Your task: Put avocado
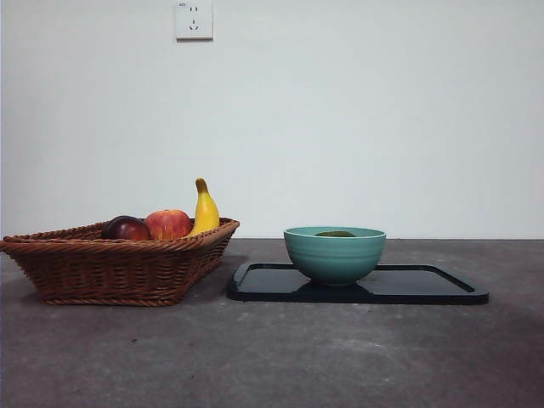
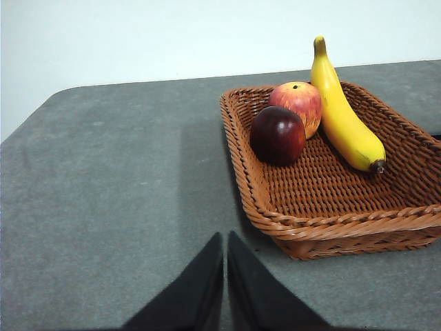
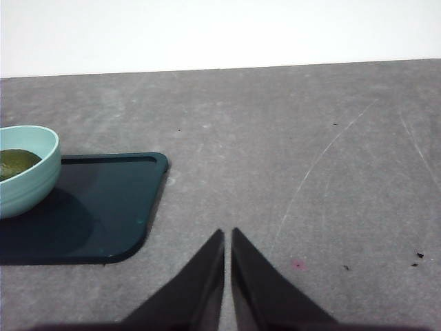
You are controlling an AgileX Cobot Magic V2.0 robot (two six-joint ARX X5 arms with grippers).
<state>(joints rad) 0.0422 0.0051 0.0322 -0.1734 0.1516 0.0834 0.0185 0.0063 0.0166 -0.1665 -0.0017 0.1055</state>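
The avocado (image 1: 335,234) lies inside a teal bowl (image 1: 334,255), only its dark green top showing above the rim; the right wrist view shows the avocado (image 3: 15,161) in the bowl (image 3: 31,181) too. The bowl stands on a black tray (image 1: 425,285). My left gripper (image 2: 225,238) is shut and empty over bare table beside the wicker basket (image 2: 331,221). My right gripper (image 3: 227,234) is shut and empty over the table, off the tray's (image 3: 103,207) corner. Neither arm shows in the front view.
The wicker basket (image 1: 119,272) at the left holds a dark maroon fruit (image 1: 126,228), a red apple (image 1: 168,223) and a banana (image 1: 204,211). A white wall with a socket (image 1: 194,19) stands behind the grey table.
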